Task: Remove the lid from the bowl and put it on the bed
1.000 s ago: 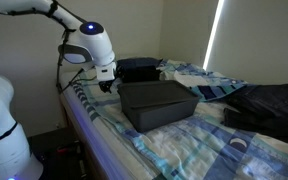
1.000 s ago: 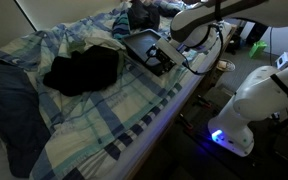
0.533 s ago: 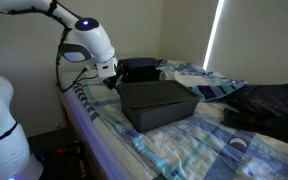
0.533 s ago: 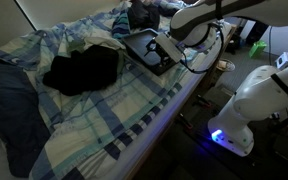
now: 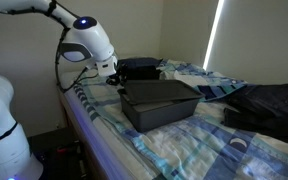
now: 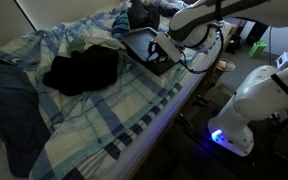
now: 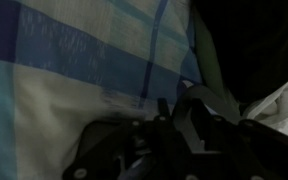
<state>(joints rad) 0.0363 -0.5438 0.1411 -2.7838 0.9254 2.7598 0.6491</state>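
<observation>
Edge approach. The tool [image 5: 113, 80] sits at the left edge of the dark lid [image 5: 162, 93], which rests on the bowl [image 5: 156, 115] at frame centre on the plaid bed [image 5: 184, 150]. We cannot tell whether its jaws grip. We judge that an edge hold may slip, or a lift may drag the bowl toward the bed's near edge.

Dim room, low resolution. Bright daylight from window strip [image 5: 216, 30] (slight glare). Wrist view dark, soft-focus, black cloth at upper right.
</observation>
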